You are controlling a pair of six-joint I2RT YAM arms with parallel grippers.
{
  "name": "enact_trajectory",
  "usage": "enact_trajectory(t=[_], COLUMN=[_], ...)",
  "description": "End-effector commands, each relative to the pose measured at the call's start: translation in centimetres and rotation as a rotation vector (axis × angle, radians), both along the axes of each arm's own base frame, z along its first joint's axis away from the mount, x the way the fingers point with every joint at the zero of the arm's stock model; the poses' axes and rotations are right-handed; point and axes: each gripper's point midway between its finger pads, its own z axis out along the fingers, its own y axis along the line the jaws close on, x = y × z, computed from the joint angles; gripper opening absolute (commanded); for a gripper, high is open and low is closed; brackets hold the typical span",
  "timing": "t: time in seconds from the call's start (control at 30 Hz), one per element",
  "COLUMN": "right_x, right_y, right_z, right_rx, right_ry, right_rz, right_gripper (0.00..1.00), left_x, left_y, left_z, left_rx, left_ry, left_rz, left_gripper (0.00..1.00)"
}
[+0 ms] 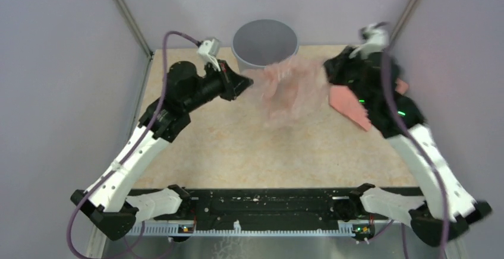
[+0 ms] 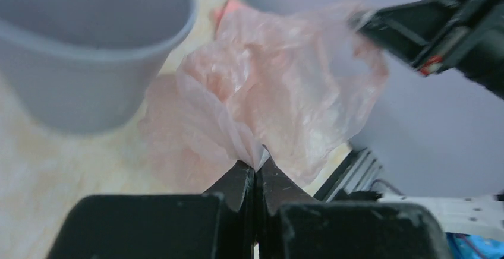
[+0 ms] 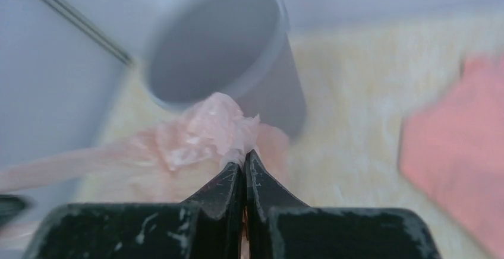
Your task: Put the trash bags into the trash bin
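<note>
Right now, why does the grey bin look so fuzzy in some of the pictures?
Right wrist view: the trash bin is smeared and soft, while the right gripper up close is sharp. Left wrist view: the bin is out of focus too, but the trash bag shows its crinkles clearly. Top view: even light, mostly sharp.

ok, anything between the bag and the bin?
Nothing visible. The trash bag is pinched between left gripper and right gripper just in front of the trash bin, whose mouth is open. The salmon-pink folded bundle lies off to the right, clear of that path.
</note>
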Motion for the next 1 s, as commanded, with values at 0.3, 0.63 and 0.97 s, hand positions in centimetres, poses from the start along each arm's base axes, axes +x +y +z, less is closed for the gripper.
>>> enact_trajectory(t=[0.3, 0.63, 0.97], right_x=[-9.3, -7.8, -5.0], right_y=[-0.7, -3.2, -3.5], right_z=[-16.7, -6.2, -6.3], right_rx=[-0.005, -0.003, -0.051], right_ry=[0.284, 0.079, 0.065], right_rz=[0.036, -0.072, -0.173], right_gripper=[0.00, 0.00, 0.00], left_x=[-6.0, -1.4, 6.0], left_y=[-4.2, -6.5, -14.3], left_z=[-17.4, -11.2, -11.1], left_rx=[0.121, 0.086, 0.119], left_ry=[0.219, 0.033, -0.129], left_rz=[-0.178, -0.108, -0.154], left_gripper=[0.00, 0.00, 0.00])
